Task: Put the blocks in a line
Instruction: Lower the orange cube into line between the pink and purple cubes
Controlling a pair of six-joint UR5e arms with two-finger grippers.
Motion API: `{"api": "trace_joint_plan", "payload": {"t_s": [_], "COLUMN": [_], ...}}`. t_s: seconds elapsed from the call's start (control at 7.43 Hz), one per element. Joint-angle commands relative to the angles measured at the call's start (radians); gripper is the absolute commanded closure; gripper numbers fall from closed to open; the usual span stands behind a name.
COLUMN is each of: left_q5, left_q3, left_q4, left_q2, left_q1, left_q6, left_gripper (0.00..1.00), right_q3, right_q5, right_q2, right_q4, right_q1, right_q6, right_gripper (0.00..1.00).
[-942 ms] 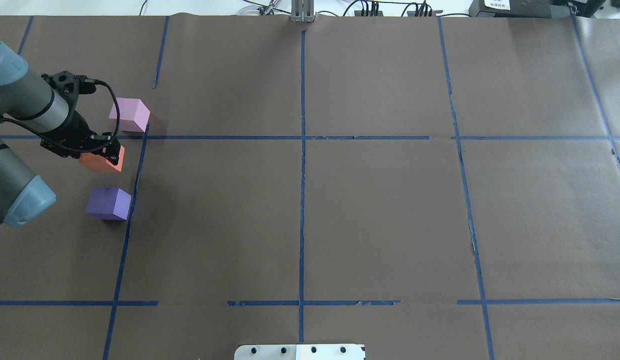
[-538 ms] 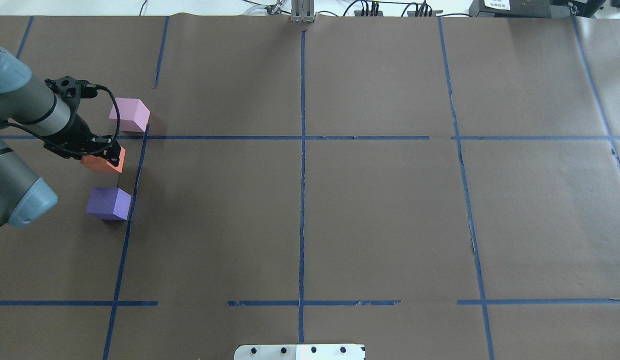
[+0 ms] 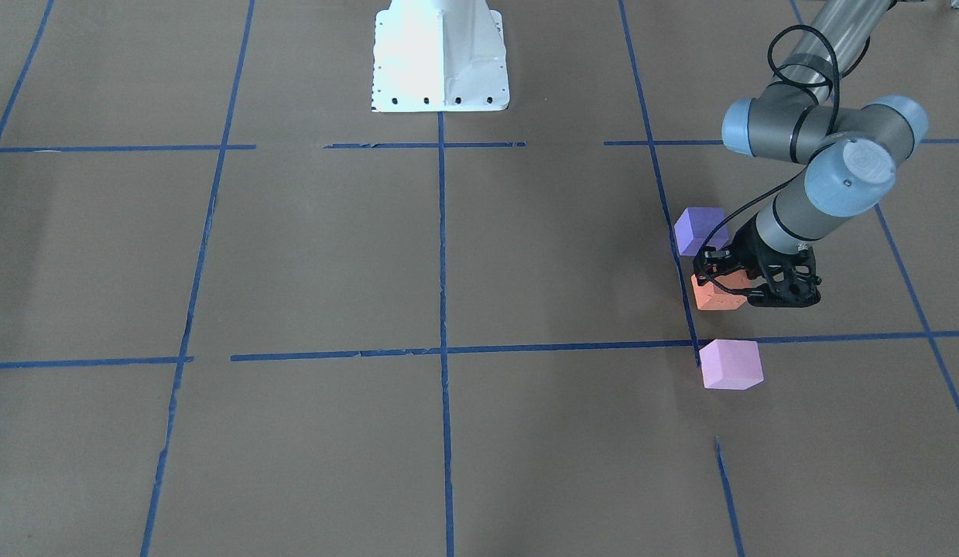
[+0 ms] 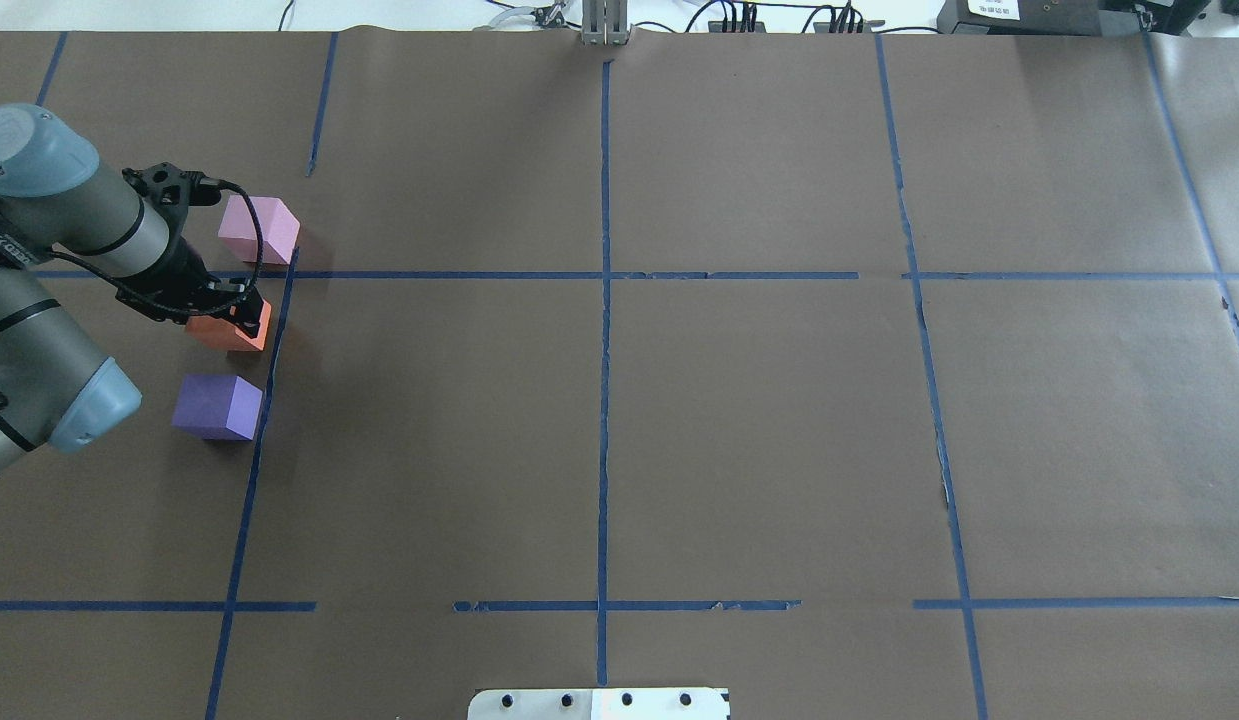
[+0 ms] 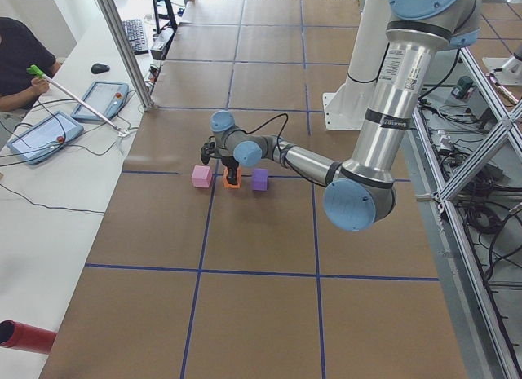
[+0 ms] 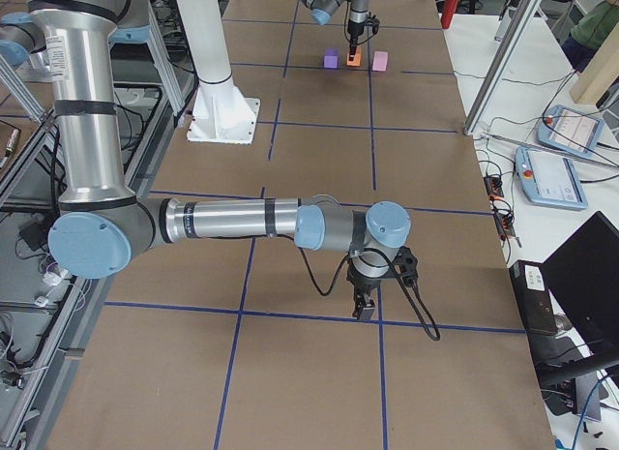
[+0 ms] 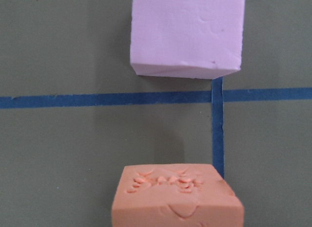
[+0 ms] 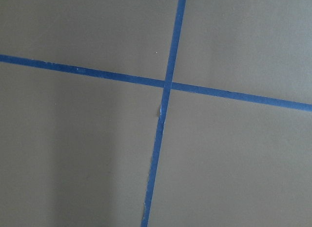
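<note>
The left gripper (image 4: 231,312) covers the upper part of the orange matte cube (image 4: 241,338) in the overhead view. Its fingers appear in no wrist picture, yet their black tips sit on either side of that cube and look clamped on it. In the left wrist view the cube is cut off by the bottom edge. The right gripper (image 6: 366,310) shows only in the side view, low and near the camera, so I cannot tell whether it is apart or together.

Compared with a second ago, the orange cube and the left gripper have shifted toward the overhead frame's right. The cube's right edge now lies just beside the slanted blue tape line (image 4: 269,370).

The orange cube has small dents on its top face. At the overhead frame's left it sits between the pale pink-lilac matte cube (image 4: 259,230) above and the dark violet-purple matte cube (image 4: 217,407) below, touching neither.
</note>
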Motion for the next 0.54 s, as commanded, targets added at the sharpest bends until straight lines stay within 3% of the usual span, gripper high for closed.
{"api": "trace_joint_plan", "payload": {"t_s": [0.0, 0.4], "left_q5": [0.000, -0.003], "left_q3": [0.009, 0.015], "left_q4": [-0.002, -0.002], "left_q2": [-0.006, -0.004], "left_q1": [0.007, 0.007], "left_q6": [0.000, 0.000], "left_gripper": [0.64, 0.56], "right_q3": [0.000, 0.000], "right_q5": [0.000, 0.000], "right_q2": [0.000, 0.000], "right_q4": [0.000, 0.000], "right_q1": [0.000, 0.000], "right_q6": [0.000, 0.000], "right_gripper": [0.00, 0.00]}}
